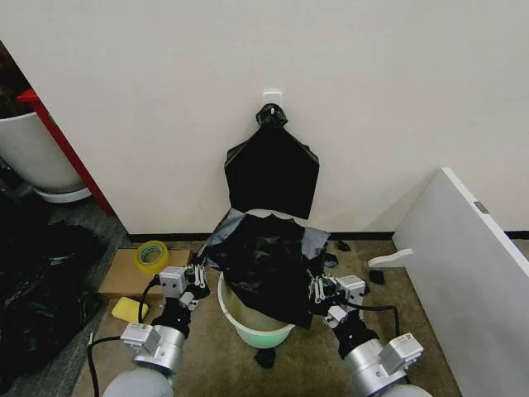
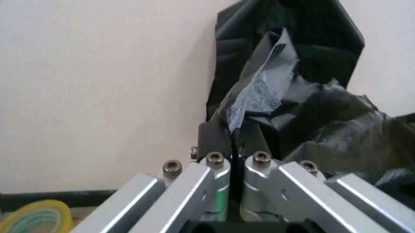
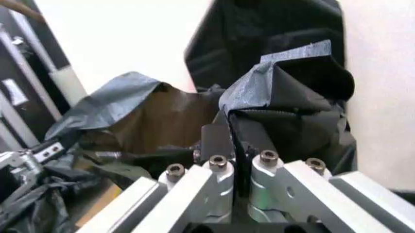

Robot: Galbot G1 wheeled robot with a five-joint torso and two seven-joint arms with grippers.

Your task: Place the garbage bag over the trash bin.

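Bag point(image 1: 266, 269) hangs stretched between both grippers over the bin point(image 1: 253, 329), draped across the far half of the rim; the near rim at 6 o'clock shows bare. From the head view, the left gripper point(image 1: 197, 277) grips the bag's edge at 9 o'clock of the bin, the right gripper point(image 1: 316, 289) at 3 o'clock. A black bundle point(image 1: 272, 169) hangs on the wall at 12 o'clock, and a tape roll point(image 1: 151, 255) lies out at 9 o'clock.

Left wrist view: the fingers point(image 2: 219, 141) are clamped on a pinched fold of bag point(image 2: 263, 85).

Right wrist view: the fingers point(image 3: 216, 141) are clamped on bag point(image 3: 285, 87) too, with the mouth gaping open beyond.

To do this well, I judge both grips should hold firm, spread the mouth wider than the rim, and lower evenly so the film hooks all round.
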